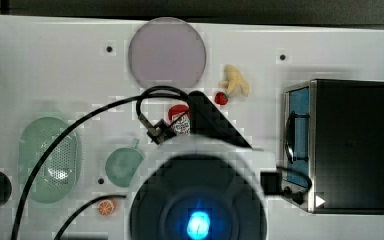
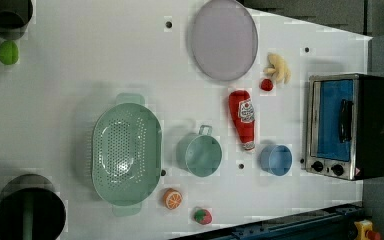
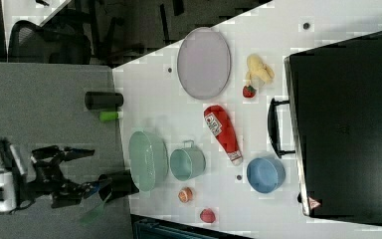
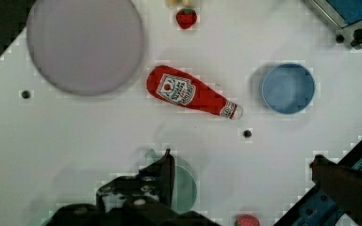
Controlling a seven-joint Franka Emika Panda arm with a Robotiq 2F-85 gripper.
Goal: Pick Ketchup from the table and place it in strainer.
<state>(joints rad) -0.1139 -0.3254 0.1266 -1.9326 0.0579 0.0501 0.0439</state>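
Observation:
The Ketchup (image 2: 243,119) is a small red bottle with a white label, lying on its side on the white table between the purple plate and the blue cup. It also appears in the right view (image 3: 222,132), in the wrist view (image 4: 188,92), and half covered by my arm in the top view (image 1: 180,119). The strainer (image 2: 126,155), a large mint-green perforated oval basket, sits apart from the bottle beyond the green cup (image 1: 40,145) (image 3: 147,160). My gripper (image 4: 245,172) hangs high above the table, open wide with nothing between its fingers (image 4: 164,172); in the right view it is off to the side (image 3: 87,172).
A purple plate (image 2: 223,39), green handled cup (image 2: 199,154), blue cup (image 2: 275,160) and toaster oven (image 2: 347,125) surround the bottle. A strawberry (image 2: 266,84), yellow banana toy (image 2: 278,68), orange half (image 2: 172,198) and a red fruit (image 2: 202,216) lie about. A dark cylinder (image 2: 27,212) stands near the strainer.

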